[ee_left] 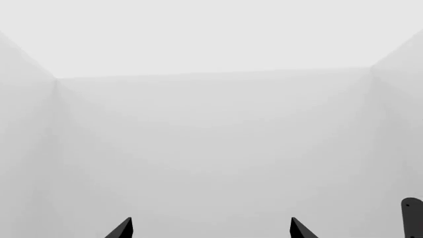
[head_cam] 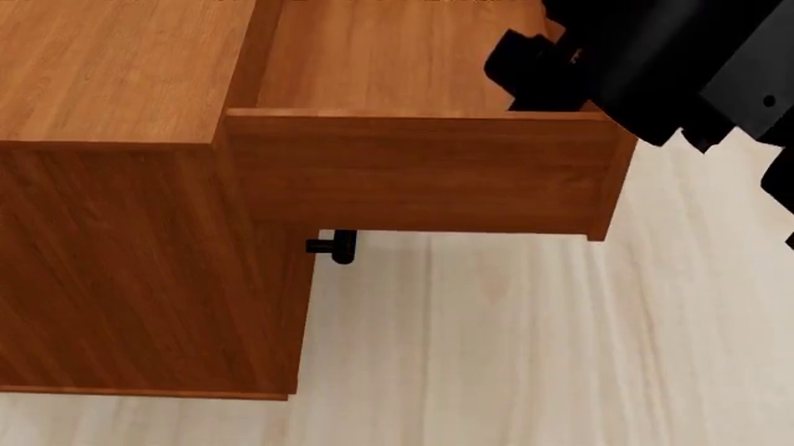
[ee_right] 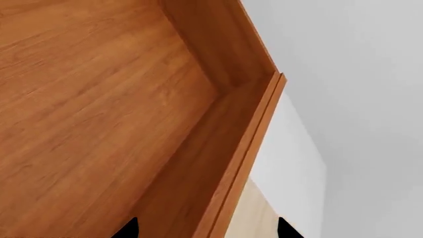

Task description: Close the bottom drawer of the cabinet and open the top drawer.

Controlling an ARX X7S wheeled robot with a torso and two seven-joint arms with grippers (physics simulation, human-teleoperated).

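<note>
The cabinet stands at the left of the head view, reddish-brown wood. Its top drawer is pulled far out to the right, and its empty inside shows in the right wrist view. My right gripper is open, one fingertip inside the drawer and one outside its front panel. My right arm hangs over that end of the drawer. The top drawer's handle is hidden. A dark handle end sticks out below it; I cannot tell which lower drawer it belongs to. The bottom drawer's front is hidden. My left gripper is open and empty, facing white walls.
Pale wood floor lies in front of the cabinet and under the open drawer. White walls and a room corner fill the left wrist view. A white wall rises beyond the drawer's front.
</note>
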